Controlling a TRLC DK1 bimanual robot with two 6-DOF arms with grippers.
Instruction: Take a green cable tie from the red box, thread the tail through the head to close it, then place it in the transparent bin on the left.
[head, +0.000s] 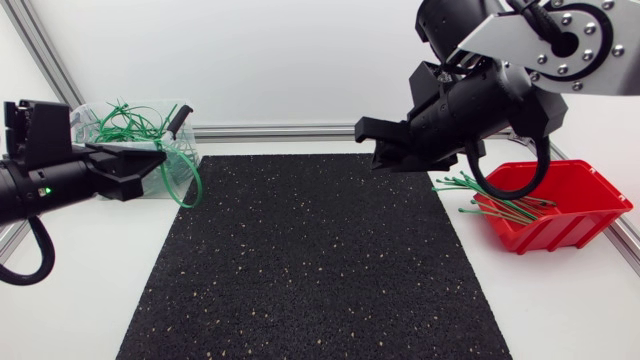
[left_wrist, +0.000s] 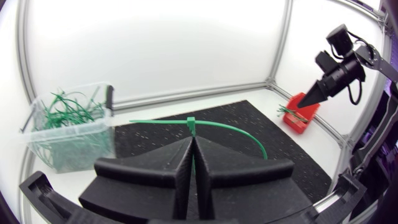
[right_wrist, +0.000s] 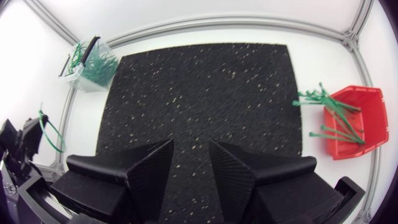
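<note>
- The left gripper (left_wrist: 193, 144), jaws pinching the looped cable tie (left_wrist: 214, 126) crosswise, sits just beside the clear bin (left_wrist: 71, 129).
- The right gripper (right_wrist: 189, 146), jaws spread and empty, is well apart.

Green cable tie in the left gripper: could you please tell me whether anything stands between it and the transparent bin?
Nothing visible does. The left gripper holds the closed cable tie close beside the transparent bin, with only open space between them. Other green ties already lie in the bin.
</note>
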